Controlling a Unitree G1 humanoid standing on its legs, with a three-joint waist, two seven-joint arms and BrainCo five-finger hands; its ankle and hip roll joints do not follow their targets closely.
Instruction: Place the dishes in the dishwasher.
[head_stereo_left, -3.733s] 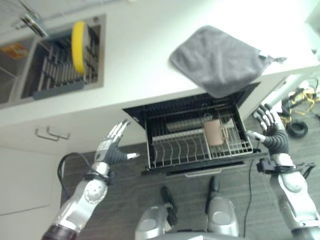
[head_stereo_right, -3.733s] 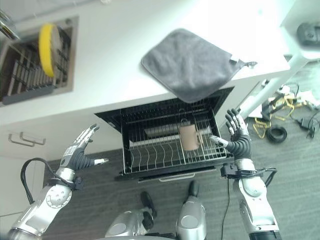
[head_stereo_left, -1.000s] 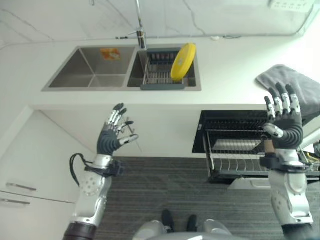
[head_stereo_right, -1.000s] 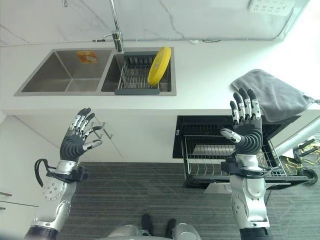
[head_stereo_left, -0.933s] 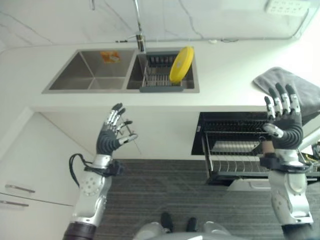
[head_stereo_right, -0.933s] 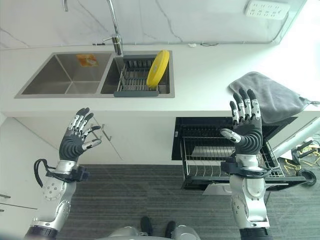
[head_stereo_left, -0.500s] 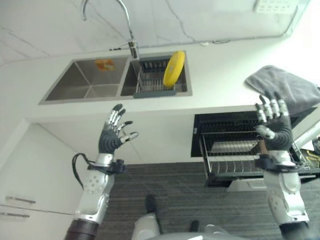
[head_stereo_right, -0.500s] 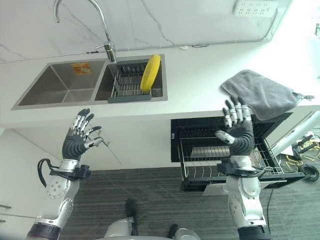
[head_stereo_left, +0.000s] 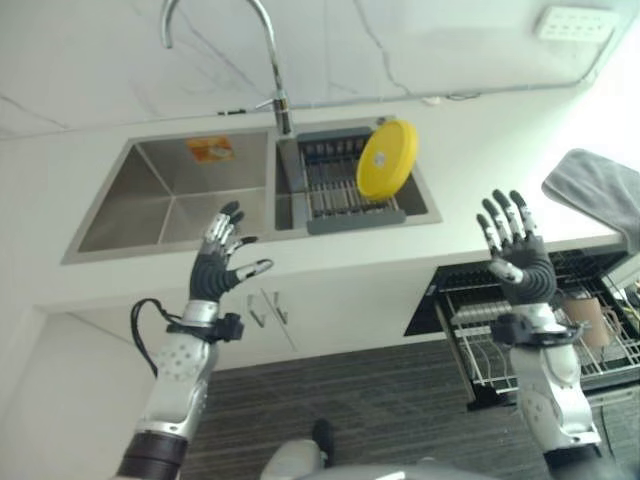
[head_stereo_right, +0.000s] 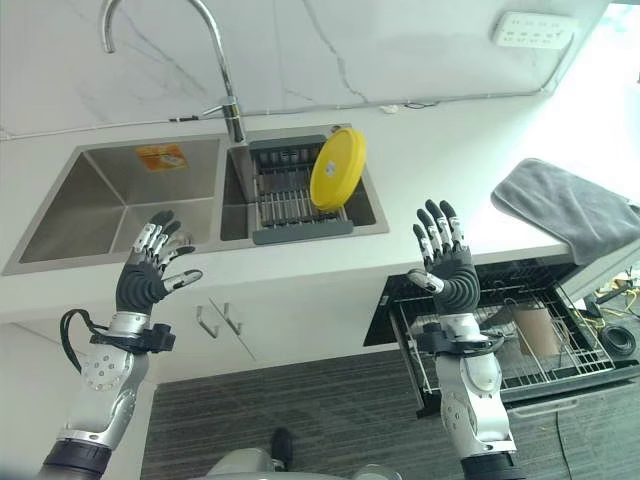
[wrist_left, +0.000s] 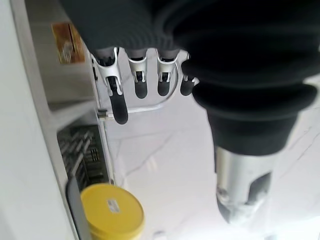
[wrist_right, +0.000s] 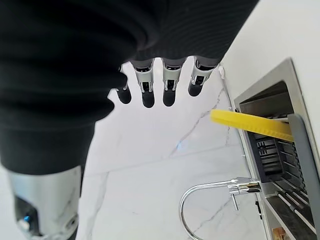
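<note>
A yellow plate (head_stereo_left: 386, 172) stands on edge in a grey rack (head_stereo_left: 341, 190) inside the right basin of the steel sink (head_stereo_left: 150, 200); it also shows in the left wrist view as the yellow plate (wrist_left: 112, 211). The open dishwasher rack (head_stereo_left: 520, 345) sits under the counter at right, with a brown mug (head_stereo_left: 586, 314) in it. My left hand (head_stereo_left: 213, 271) is raised in front of the left basin, fingers spread, holding nothing. My right hand (head_stereo_left: 520, 262) is up in front of the dishwasher, open and empty.
A tall curved tap (head_stereo_left: 270, 60) rises behind the sink. A grey cloth (head_stereo_left: 600, 190) lies on the white counter (head_stereo_left: 480, 150) at the right edge. Cabinet handles (head_stereo_left: 265, 307) sit below the sink. A wall socket (head_stereo_left: 572, 24) is at the top right.
The whole picture has shifted as the camera moved: the sink and plate sit more central, the cloth farther right. Both hands stay raised and open.
</note>
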